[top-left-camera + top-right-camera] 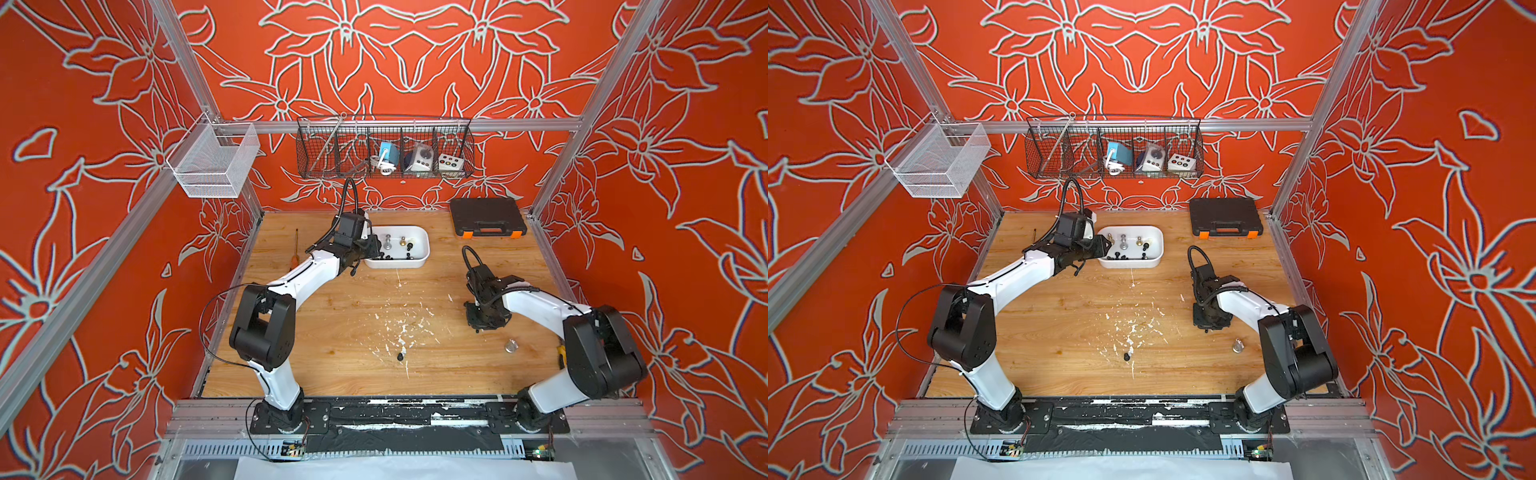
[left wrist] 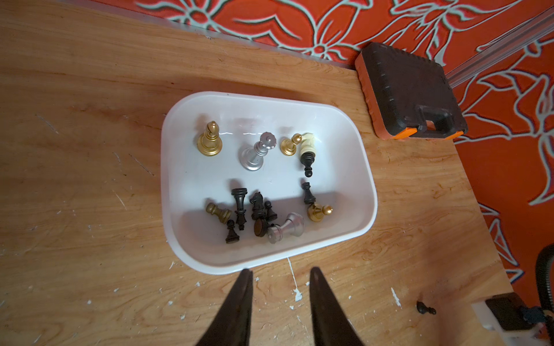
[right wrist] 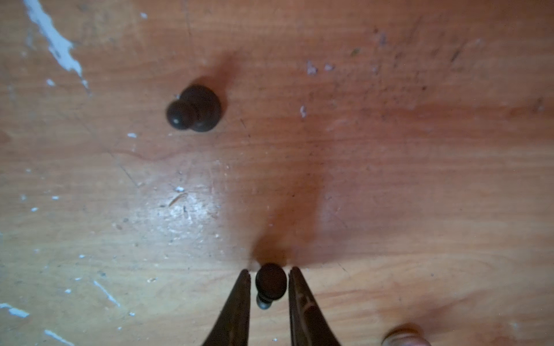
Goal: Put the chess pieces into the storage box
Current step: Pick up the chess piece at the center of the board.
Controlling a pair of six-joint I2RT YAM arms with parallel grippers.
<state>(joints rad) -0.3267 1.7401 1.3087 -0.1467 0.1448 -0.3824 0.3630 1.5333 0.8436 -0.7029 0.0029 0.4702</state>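
Note:
The white storage box stands at the back of the table and holds several gold, silver, black and cream chess pieces. My left gripper hangs open at the box's near-left rim with nothing between its fingers. My right gripper points down at the table on the right and is closing on a small black pawn. A second black pawn lies just beyond it. Another black piece and a silver piece lie near the front.
A black case with orange latches sits at the back right. An orange-handled screwdriver lies at the left edge. Yellow pliers peek out beside the right arm. Wire baskets hang on the frame.

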